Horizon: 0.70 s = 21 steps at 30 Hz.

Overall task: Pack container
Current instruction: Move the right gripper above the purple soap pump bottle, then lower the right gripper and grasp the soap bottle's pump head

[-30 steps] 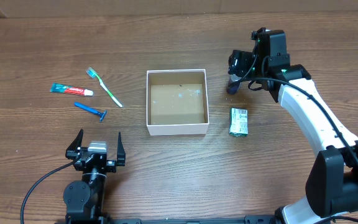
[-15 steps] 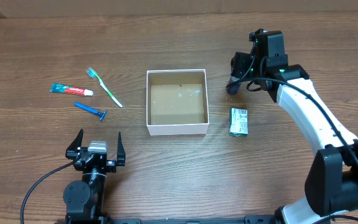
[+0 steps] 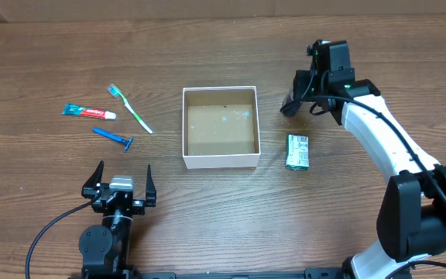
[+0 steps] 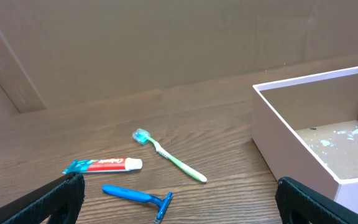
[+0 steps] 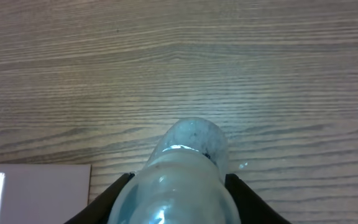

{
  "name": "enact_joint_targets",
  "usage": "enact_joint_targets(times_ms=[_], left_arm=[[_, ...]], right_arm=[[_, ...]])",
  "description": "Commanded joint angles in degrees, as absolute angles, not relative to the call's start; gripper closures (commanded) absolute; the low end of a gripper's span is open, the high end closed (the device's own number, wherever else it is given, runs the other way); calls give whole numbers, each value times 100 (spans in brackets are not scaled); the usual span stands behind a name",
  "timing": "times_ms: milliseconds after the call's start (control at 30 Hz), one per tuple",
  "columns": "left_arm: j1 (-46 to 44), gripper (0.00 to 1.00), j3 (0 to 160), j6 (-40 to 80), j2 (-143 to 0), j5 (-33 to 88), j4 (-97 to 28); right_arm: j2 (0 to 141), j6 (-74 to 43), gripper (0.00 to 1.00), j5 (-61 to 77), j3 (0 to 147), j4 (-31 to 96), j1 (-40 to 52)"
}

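The container [image 3: 220, 161], a square white-walled box with a brown floor, stands mid-table with nothing in it; its wall [image 4: 291, 149] also fills the right of the left wrist view. Right of it, my right gripper [image 3: 294, 99] is shut on a small translucent bluish bottle [image 3: 288, 108]. In the right wrist view both dark fingers [image 5: 112, 193] press the sides of the bottle [image 5: 188, 152], which stands on the wood. My left gripper [image 3: 122, 188] rests open near the front edge, nothing between its fingers [image 4: 58, 196].
A green packet [image 3: 297, 150] lies just right of the container. To the left lie a green toothbrush [image 3: 130, 108], a toothpaste tube [image 3: 88, 111] and a blue razor [image 3: 113, 137]. A corner of the container [image 5: 36, 183] shows beside the bottle.
The right gripper's jaws have closed in onto the bottle, and the wrist has moved slightly down. The left arm has not moved.
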<state>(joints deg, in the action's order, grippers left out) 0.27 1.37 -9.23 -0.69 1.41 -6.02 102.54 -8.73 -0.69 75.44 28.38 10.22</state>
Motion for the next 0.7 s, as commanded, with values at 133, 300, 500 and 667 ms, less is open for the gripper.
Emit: enact_joint_targets(times_ms=[133,300,500,667], left_arm=[[73,0,99,-1009,-25,106,-591],[73,0,102,-1009,-25,106,-591],[73,0,102,-1011,-25,106,-591],[73,0,102,-1009,-25,106,-591]], right_arm=[[10022,-854,59,-56,7883,3052,1055],[9723,-849,65,-56,8390,3527,1055],[9498,-838,73,-56,8639,3833,1057],[9450,-698,73,-56,8639,3955,1127]])
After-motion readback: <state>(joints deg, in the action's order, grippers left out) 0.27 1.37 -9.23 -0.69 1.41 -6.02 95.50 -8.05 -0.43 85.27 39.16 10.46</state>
